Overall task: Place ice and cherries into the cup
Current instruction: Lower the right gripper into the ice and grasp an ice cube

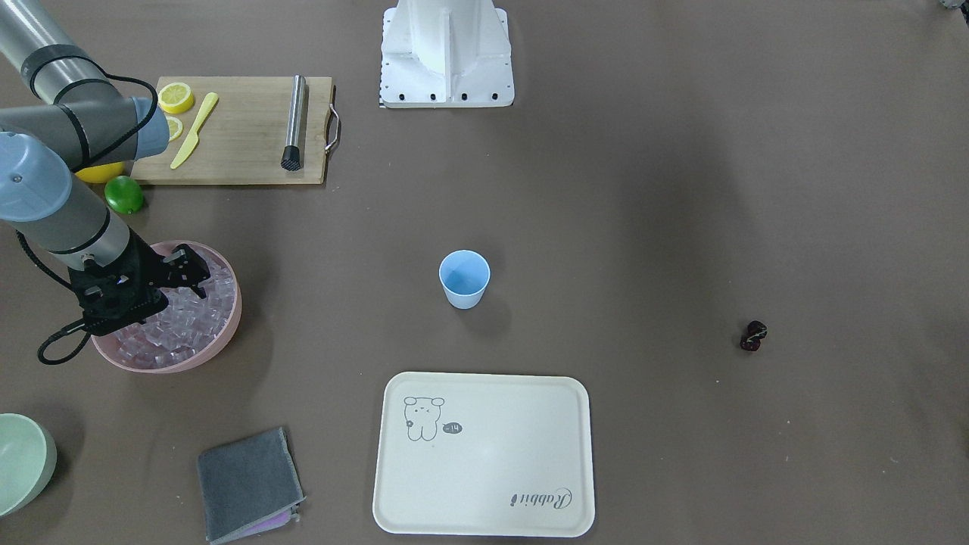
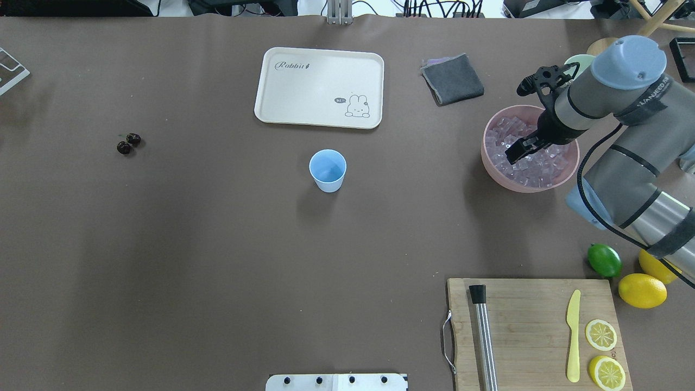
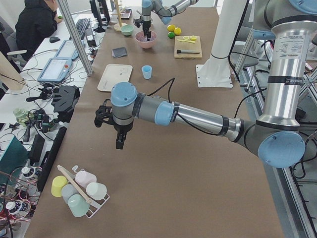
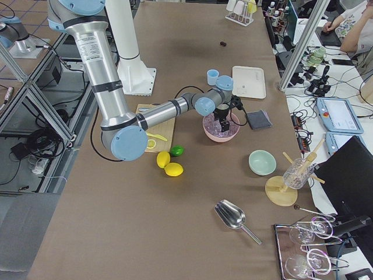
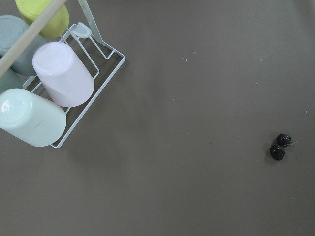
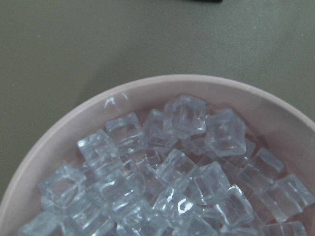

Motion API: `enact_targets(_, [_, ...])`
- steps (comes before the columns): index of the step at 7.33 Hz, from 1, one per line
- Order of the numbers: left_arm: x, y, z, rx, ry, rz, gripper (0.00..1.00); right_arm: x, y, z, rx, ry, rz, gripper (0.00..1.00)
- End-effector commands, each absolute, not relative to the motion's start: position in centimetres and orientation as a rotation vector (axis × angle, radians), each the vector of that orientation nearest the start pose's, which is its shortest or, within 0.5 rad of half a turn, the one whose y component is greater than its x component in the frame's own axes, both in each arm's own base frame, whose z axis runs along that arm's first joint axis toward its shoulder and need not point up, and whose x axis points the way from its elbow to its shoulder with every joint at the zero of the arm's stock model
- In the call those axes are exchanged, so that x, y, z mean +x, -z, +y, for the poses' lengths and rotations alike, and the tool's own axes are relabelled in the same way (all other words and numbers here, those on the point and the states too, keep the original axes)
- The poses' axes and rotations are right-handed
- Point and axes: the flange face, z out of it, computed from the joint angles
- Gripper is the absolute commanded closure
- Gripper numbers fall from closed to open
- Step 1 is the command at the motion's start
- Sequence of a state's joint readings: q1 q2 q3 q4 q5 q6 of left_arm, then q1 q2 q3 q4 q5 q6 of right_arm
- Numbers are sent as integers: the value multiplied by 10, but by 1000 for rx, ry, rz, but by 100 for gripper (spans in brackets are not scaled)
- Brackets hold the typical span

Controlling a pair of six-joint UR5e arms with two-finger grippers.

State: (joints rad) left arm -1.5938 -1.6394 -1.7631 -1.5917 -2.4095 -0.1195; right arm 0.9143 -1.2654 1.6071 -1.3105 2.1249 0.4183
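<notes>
Evidently set to pick cubes, the right gripper (image 2: 513, 155) hangs with jaws seemingly parted over the ice (image 2: 529, 165) in the pink bowl (image 2: 485, 155), at the overhead view's right. The cup (image 2: 327, 171) stands empty at centre and the cherries (image 2: 128, 143) lie far left. Whether the left gripper (image 3: 120, 141) is parted, I cannot tell.

overhead: steep, behind | front: opposite, mirrored | shared: cup (image 2: 327, 170)

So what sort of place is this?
Probably a robotics lab staged as a drinks bench: cable-strewn desks with screens, a round pink bowl of clear ice cubes, a wooden cutting board bearing lemon slices.
</notes>
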Motion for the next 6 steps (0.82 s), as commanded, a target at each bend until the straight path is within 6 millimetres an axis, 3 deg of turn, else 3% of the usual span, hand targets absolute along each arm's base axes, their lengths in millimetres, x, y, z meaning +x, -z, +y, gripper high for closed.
enact_targets(1, [-71, -521, -521, 225, 15, 845, 2, -320, -451, -545, 230, 393, -765, 33])
enact_targets(2, [-71, -520, -521, 228, 14, 845, 2, -320, -450, -545, 231, 393, -766, 36])
enact_targets(3, [-71, -522, -520, 225, 15, 845, 2, -318, -448, -544, 232, 386, -770, 59])
enact_targets(4, [-71, -523, -520, 223, 15, 845, 2, -318, -447, -540, 219, 356, -777, 90])
enact_targets(5, [-71, -524, -519, 221, 16, 845, 2, -316, -442, -539, 223, 343, -783, 99])
enact_targets(6, [-71, -524, -519, 220, 15, 844, 2, -315, -440, -539, 228, 343, -784, 100])
